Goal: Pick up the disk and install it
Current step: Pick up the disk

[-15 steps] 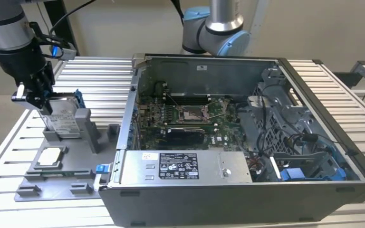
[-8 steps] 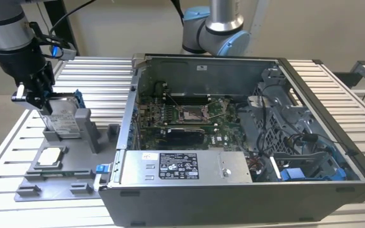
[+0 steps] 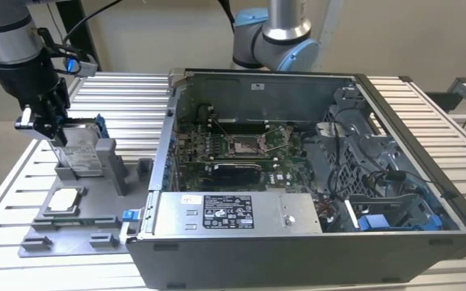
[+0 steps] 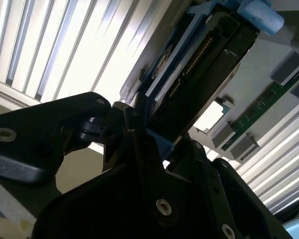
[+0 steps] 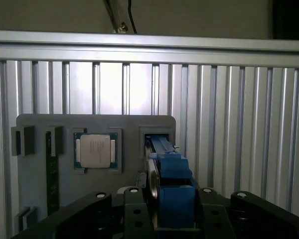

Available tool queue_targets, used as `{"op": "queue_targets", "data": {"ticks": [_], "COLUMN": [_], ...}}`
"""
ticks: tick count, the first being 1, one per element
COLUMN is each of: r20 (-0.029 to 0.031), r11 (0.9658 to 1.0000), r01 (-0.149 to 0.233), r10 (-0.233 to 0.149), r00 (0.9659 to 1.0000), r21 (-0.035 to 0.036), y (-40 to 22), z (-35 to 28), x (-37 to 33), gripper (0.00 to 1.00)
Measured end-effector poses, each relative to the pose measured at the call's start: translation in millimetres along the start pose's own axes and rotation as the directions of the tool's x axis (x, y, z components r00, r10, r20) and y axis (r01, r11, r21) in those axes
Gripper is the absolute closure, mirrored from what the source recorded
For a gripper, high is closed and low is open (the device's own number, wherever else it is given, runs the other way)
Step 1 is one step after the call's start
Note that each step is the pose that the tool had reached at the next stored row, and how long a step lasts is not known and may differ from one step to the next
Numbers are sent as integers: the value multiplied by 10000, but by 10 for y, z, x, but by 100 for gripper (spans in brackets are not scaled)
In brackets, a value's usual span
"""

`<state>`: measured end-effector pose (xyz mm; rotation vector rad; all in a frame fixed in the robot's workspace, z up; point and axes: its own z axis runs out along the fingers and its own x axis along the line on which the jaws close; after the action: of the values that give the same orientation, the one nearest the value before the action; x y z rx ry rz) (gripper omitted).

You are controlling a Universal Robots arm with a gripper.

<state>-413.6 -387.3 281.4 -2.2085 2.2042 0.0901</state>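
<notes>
The disk [image 3: 85,154] is a silver-grey drive in a blue bracket. It stands on edge in a slot of the grey fixture plate [image 3: 71,233], at the exterior view's left. My gripper [image 3: 53,134] comes down on its upper end and is shut on it. In the first wrist view the disk [image 5: 170,169] runs from the slot up between my gripper [image 5: 169,199], a black finger pressed to each side. The second wrist view shows the disk [image 4: 204,69] dark connector side and blue frame reaching away from my gripper [image 4: 154,134].
A small square silver chip [image 3: 65,200] [image 5: 94,150] lies in a pocket of the plate beside the disk slot, with a green memory stick [image 5: 51,169] further along. The open computer case [image 3: 298,91] stands at the exterior view's right, holding a power supply box [image 3: 233,212] and blue-tabbed drive bays [image 3: 387,209].
</notes>
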Motion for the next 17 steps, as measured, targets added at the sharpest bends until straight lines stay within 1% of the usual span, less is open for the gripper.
{"op": "queue_targets", "data": {"ticks": [5,6,9,11,17], "r20": [1,12,13,34,38], "r11": [10000,10000,10000,10000,10000], "r01": [-2,-2,-3,-2,-15], "r10": [2,2,3,2,16], "r00": [10000,10000,10000,10000,10000], "r21": [1,0,0,-2,-3], "y": [0,1,0,1,0], "z": [1,0,0,-2,-1], "x": [-4,3,4,35,36], "gripper": [100,100,100,100,100]}}
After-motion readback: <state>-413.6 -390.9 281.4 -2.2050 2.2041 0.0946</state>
